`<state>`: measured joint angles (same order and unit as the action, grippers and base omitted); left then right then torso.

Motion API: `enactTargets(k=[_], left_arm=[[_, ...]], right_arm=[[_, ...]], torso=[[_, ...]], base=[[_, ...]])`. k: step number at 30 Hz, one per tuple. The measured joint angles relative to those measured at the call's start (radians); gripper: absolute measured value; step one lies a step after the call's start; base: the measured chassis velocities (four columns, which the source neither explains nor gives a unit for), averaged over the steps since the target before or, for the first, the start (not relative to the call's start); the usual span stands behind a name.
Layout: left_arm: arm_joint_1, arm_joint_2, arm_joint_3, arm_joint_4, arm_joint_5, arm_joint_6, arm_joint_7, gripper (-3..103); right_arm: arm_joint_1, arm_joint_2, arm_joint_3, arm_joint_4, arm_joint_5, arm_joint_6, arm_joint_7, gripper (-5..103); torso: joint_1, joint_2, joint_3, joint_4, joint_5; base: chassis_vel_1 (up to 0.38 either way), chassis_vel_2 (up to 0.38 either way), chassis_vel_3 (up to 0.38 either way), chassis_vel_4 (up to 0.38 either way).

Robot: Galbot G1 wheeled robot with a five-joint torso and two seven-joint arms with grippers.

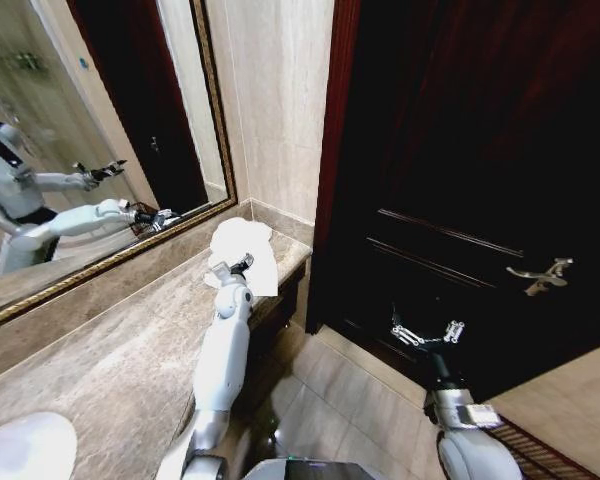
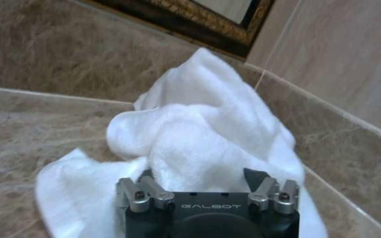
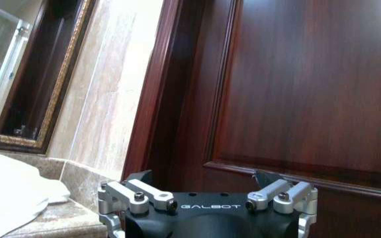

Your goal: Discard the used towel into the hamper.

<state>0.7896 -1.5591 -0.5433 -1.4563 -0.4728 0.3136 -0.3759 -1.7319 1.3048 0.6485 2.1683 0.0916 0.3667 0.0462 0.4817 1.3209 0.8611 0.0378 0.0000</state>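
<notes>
A crumpled white towel [image 1: 242, 250] lies on the marble counter [image 1: 110, 350], seemingly overhanging its corner.

Towel [image 1: 242, 250] was plain white, fluffy, no print. Table [image 1: 110, 360] was beige-brown marble w/ pale veins. Mirror frame [image 1: 120, 255] was dark brown w/ gold patterned inner trim. Wall tiles [image 1: 275, 100] were cream w/ faint streaks. Door [image 1: 460, 150] was dark reddish-brown wood w/ visible grain & a silver handle [image 1: 540, 275]. Left gripper [image 2: 207, 186] was black w/ silver metal links & white "GALBOT" lettering; right gripper [image 3: 204, 191] same. Arms [image 1: 225, 350] were white. Floor tiles [image 1: 350, 400] were light beige.
</notes>
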Motion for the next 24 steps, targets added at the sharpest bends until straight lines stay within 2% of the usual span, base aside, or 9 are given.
enactTargets(k=[3, 5, 9, 12, 13, 16, 19, 20, 24], left_arm=[[0.010, 0.008, 0.000, 0.001, -0.004, -0.007, 0.005, 74], [0.014, 0.016, 0.001, -0.001, -0.005, -0.013, 0.003, 58], [0.018, 0.022, 0.001, -0.003, -0.005, -0.019, 0.002, 53], [0.045, 0.032, 0.001, -0.042, -0.059, -0.060, 0.005, 31], [0.045, 0.032, 0.001, -0.042, -0.059, -0.060, 0.005, 31], [0.072, 0.036, -0.001, -0.071, -0.072, -0.076, 0.018, 15], [0.102, 0.042, -0.003, -0.105, -0.082, -0.089, 0.030, 6], [0.123, 0.050, -0.002, -0.122, -0.085, -0.122, 0.045, 3], [0.173, 0.068, -0.005, -0.172, -0.073, -0.178, 0.059, 3]], right_arm=[[0.004, 0.006, -0.001, -0.009, 0.004, 0.012, 0.000, 100], [0.011, 0.009, -0.004, -0.015, 0.008, 0.019, -0.001, 100], [0.013, 0.011, -0.005, -0.015, 0.012, 0.020, -0.001, 100], [0.009, 0.019, -0.004, -0.012, 0.015, 0.028, -0.006, 100], [0.009, 0.019, -0.004, -0.012, 0.015, 0.028, -0.006, 100], [0.005, 0.025, -0.002, -0.004, 0.014, 0.033, -0.008, 100], [0.004, 0.031, -0.002, 0.001, 0.015, 0.036, -0.012, 100], [0.005, 0.037, -0.002, 0.004, 0.023, 0.046, -0.028, 100], [0.008, 0.052, -0.004, 0.019, 0.032, 0.063, -0.038, 100]], torso=[[0.000, 0.000, 0.000, -0.0001, 0.0001], [0.000, 0.000, 0.000, -0.0002, 0.0000], [0.000, 0.000, 0.000, -0.0002, -0.0001], [0.000, 0.000, 0.000, -0.0001, -0.0001], [0.000, 0.000, 0.000, -0.0001, -0.0001], [0.000, 0.000, 0.000, -0.0002, -0.0002], [0.000, 0.000, 0.000, -0.0003, 0.0000], [0.000, 0.000, 0.000, -0.0002, -0.0001], [0.000, 0.000, 0.000, -0.0003, -0.0003]], base=[[0.000, 0.000, 0.000, 0.000], [0.000, 0.000, 0.000, 0.000], [0.000, 0.000, 0.000, 0.000], [0.000, 0.000, 0.000, 0.000], [0.000, 0.000, 0.000, 0.000], [0.000, 0.000, 0.000, 0.000], [0.000, 0.000, 0.000, 0.000], [0.000, 0.000, 0.000, 0.000], [0.000, 0.000, 0.000, 0.000]])
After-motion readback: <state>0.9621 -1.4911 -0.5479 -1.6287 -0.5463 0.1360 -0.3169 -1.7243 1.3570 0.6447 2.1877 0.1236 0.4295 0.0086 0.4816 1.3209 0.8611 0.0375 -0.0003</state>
